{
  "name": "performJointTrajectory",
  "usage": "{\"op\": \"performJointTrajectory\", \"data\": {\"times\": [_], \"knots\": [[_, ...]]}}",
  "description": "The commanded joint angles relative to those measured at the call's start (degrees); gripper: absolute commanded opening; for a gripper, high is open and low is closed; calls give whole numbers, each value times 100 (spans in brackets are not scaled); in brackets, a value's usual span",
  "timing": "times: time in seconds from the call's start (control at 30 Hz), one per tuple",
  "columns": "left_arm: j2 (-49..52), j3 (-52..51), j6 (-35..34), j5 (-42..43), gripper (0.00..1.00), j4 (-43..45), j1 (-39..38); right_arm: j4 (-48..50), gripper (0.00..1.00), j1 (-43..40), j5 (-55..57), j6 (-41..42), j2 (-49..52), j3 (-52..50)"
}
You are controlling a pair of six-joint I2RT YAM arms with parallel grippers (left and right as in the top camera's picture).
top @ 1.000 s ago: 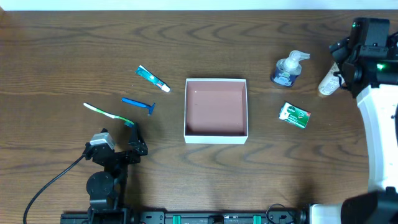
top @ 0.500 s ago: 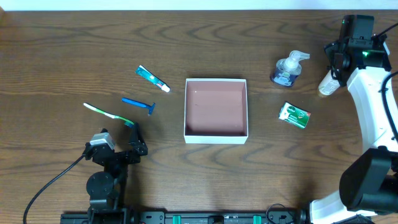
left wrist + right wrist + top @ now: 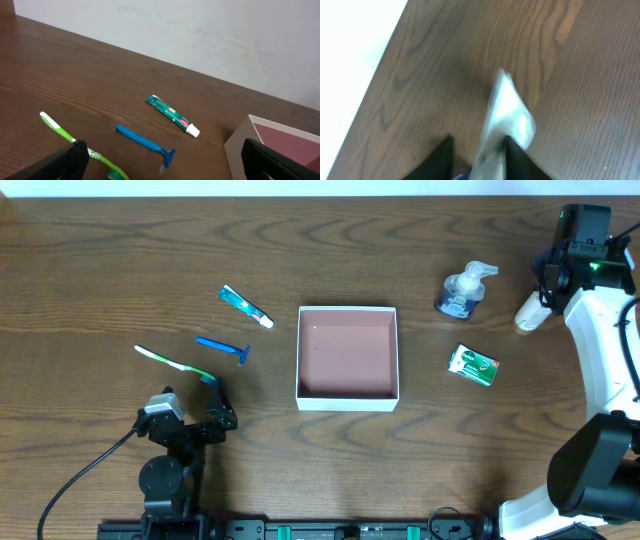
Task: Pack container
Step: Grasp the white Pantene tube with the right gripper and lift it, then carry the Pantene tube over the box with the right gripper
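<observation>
Narrowing the right gripper [image 3: 477, 137] around the white tube [image 3: 510, 112] at two o'clock of the box [image 3: 347, 402], clamp unclear, kicking off packing; left gripper [image 3: 160, 150] apart.

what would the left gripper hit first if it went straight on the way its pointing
Most likely the toothbrush: its bristle end lies just ahead of the left gripper, with the blue razor beyond. Depth is hard to judge.

On the brown worktop [image 3: 75, 75], a green toothpaste tube [image 3: 172, 116] lay mid-frame, with a blue razor [image 3: 142, 142] just below it. A green-and-white toothbrush [image 3: 65, 136] lay lower left. The container's [image 3: 239, 148] white corner showed lower right. Dark jaws stood wide apart in the bottom corners.
</observation>
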Motion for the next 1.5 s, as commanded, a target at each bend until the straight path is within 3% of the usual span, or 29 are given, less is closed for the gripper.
{"op": "performJointTrajectory", "data": {"times": [0.0,0.13,0.3,0.57,0.77,1.1,1.47], "knots": [[-7,-162,15,55,98,-87,28,-85,17,-44,42,-94,57,103],[-7,-162,15,55,98,-87,28,-267,1,-44,44,-197,57,103],[-7,-162,15,55,98,-87,28,-299,1,-44,44,-859,57,103],[-7,-162,15,55,98,-87,28,-376,1,-44,-352,-2806,48,103],[-7,-162,15,55,98,-87,28,-407,1,-37,-791,-3357,-28,105],[-7,-162,15,55,98,-87,28,-501,1,-37,-905,-3593,-1143,114],[-7,-162,15,55,98,-87,28,-1250,1,227,-1318,-3716,-2699,118]]}}
